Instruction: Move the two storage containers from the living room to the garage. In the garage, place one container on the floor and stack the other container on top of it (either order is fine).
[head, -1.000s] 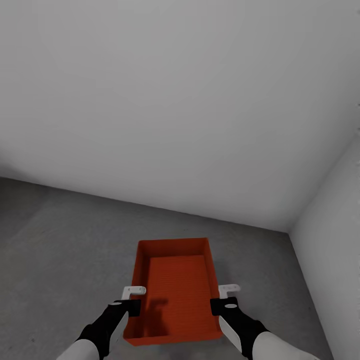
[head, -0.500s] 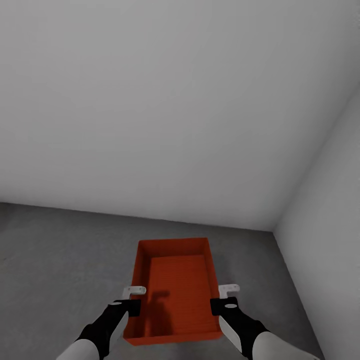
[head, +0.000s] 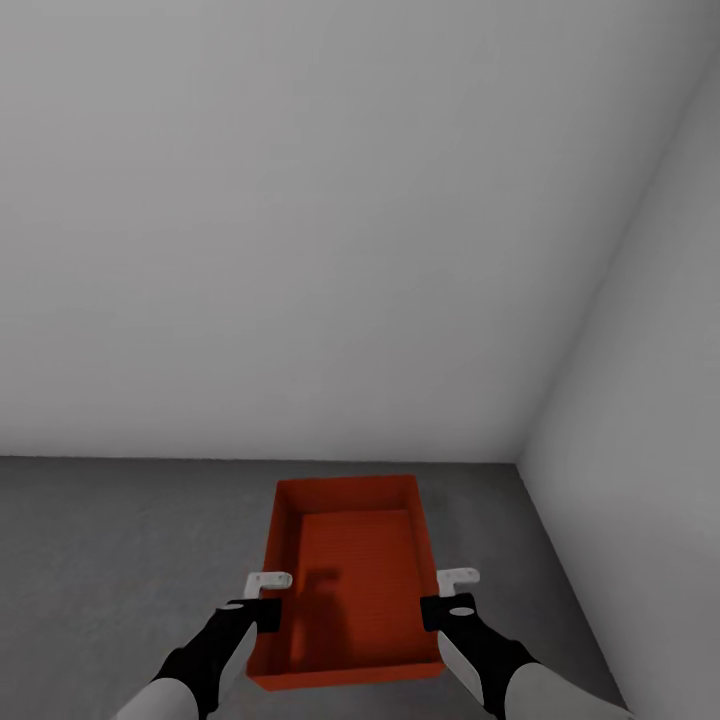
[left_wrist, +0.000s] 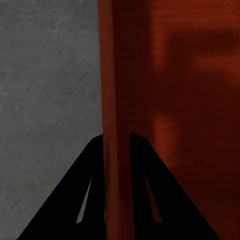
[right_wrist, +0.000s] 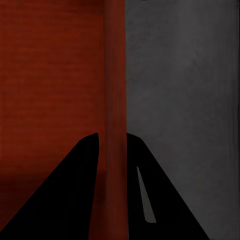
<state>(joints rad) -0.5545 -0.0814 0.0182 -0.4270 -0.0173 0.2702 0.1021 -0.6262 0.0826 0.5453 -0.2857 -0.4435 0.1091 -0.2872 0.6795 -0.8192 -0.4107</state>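
An orange-red storage container (head: 350, 580), open-topped and empty, hangs between my two arms above the dark grey concrete floor (head: 120, 540) of the garage. My left gripper (head: 265, 600) is shut on its left side wall near the close end. My right gripper (head: 447, 598) is shut on the right side wall opposite. In the left wrist view the black fingers (left_wrist: 145, 170) straddle the container's wall (left_wrist: 112, 75), one inside and one outside. The right wrist view has the same pinch, gripper (right_wrist: 112, 135) on wall (right_wrist: 115, 60), with floor (right_wrist: 185, 100) beside it.
A plain grey-white wall (head: 300, 250) stands straight ahead and a second wall (head: 640, 400) closes the right side; they meet in a corner just past the container. Bare concrete stretches to the left.
The camera has turned: the room corner slid left and the wall's base line levelled out. The container and both grippers keep the same place in the picture.
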